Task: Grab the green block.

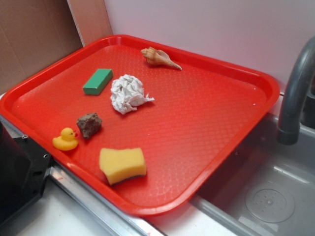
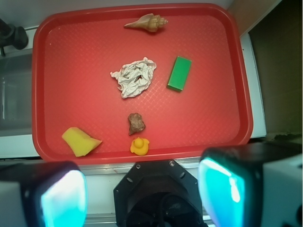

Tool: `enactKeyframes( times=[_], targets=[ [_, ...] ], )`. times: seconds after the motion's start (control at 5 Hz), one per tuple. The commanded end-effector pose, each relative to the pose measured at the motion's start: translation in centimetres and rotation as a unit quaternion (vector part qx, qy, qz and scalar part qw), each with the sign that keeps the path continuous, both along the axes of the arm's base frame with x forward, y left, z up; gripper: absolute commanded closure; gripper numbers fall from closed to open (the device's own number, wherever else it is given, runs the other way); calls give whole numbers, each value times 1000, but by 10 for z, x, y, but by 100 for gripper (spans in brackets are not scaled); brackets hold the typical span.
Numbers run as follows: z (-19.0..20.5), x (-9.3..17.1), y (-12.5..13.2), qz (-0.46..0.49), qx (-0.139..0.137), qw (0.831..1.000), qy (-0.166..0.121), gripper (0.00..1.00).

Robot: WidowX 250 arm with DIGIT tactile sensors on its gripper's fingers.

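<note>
the gripper (image 2: 142, 189) is hanging high above the near edge of the red tray (image 2: 227, 85), and its fingers (image 2: 61, 198) are standing wide apart with nothing between them, the two pale pads showing at the bottom corners of the wrist view. the green block (image 2: 179, 73) is lying flat on the tray, well ahead of the fingers and a little toward the right-hand one, near the tray's far half. it is sitting apart from everything else, with the crumpled paper ball (image 2: 134, 76) just beside it on the other side.

the block is looking like a stiff, smooth-faced little brick, probably light, and its slick faces are likely to slip if pinched by the corners. i'd judge the best hold to be across its narrow width, fingers closing on the two long sides at the middle, coming straight down from above. it is lying slightly tilted relative to the fingers, so a small wrist turn is probably needed.

counting what is resting on the tray: one green block, one paper ball, one seashell (image 2: 147, 22) at the far rim, one small brown rock (image 2: 136, 123), one yellow rubber duck (image 2: 139, 146) nearest the fingers, and one yellow sponge (image 2: 79, 141) toward the left-hand finger. a grey faucet (image 1: 295, 93) is curving over the sink beside the tray.
</note>
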State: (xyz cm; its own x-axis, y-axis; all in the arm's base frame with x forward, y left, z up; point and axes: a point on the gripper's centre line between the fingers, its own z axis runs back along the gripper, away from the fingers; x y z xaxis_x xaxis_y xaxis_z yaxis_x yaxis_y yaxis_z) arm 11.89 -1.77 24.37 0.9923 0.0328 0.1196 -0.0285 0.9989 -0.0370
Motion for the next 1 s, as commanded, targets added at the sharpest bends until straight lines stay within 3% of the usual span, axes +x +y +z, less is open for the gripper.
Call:
enactKeyframes(
  times=[0.0,0.2,0.4,0.8],
  targets=[
    [0,0,0,0,0,1000,0,0],
    [-50,33,50,94,29,995,28,0],
    [-85,51,85,152,58,987,19,0],
    [-145,90,125,251,27,966,-55,0]
  ],
)
